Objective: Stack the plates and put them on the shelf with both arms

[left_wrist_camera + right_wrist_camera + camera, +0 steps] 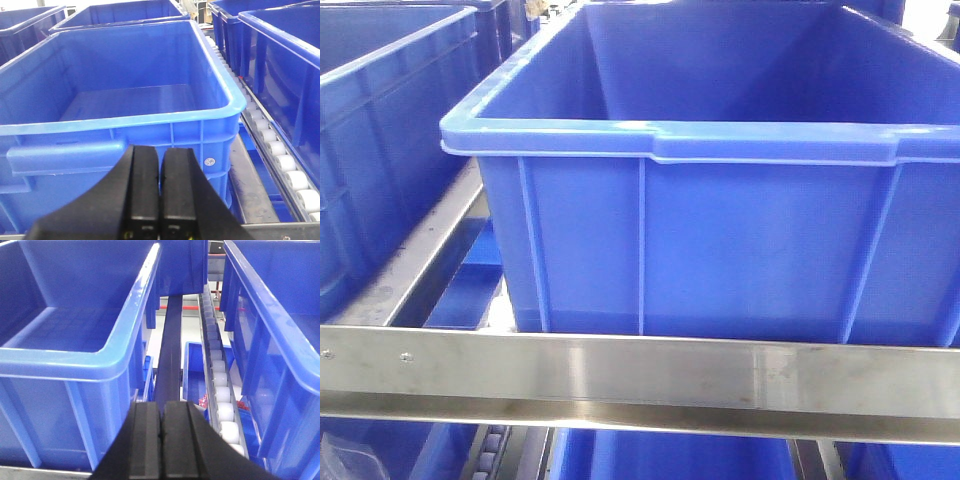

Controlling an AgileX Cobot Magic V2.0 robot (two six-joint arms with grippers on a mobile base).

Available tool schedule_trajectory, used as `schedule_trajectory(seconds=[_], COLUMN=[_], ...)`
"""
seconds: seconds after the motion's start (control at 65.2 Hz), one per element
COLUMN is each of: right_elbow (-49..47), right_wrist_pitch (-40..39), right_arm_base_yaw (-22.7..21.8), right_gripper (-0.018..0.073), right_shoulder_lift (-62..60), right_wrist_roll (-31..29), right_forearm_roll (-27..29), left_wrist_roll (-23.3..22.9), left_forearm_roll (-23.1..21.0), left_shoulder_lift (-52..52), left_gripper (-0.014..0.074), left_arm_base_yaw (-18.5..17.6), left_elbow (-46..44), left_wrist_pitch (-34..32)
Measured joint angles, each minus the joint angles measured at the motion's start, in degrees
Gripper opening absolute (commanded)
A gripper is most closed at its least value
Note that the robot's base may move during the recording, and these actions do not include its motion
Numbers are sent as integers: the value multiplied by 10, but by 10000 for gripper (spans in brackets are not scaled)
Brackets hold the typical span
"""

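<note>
No plates show in any view. The shelf (640,375) is brushed steel racking; its front rail crosses the exterior view below a large blue crate (720,170). In the left wrist view my left gripper (159,152) is shut with nothing between its black fingers, just in front of an empty blue crate (125,100). My right gripper (161,407) is also shut and empty in the right wrist view. It points along a dark rail (170,345) between two blue crates.
Blue crates fill the tier: one at the left (380,130), one left of the right gripper (75,325) and one to its right (280,320). White roller tracks (280,155) (217,375) run between crates. A lower tier holds more blue crates (670,455).
</note>
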Motion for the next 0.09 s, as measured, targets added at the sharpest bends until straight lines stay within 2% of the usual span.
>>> schedule_trajectory(seconds=[0.092], right_elbow=[0], right_wrist_pitch=[0], right_arm_base_yaw=[0], right_gripper=[55], right_shoulder_lift=[0], right_wrist_roll=[0], right_forearm_roll=[0], left_wrist_roll=[0], left_forearm_roll=[0], left_shoulder_lift=[0], left_gripper=[82], left_arm_base_yaw=[0], left_elbow=[0], left_wrist_pitch=[0])
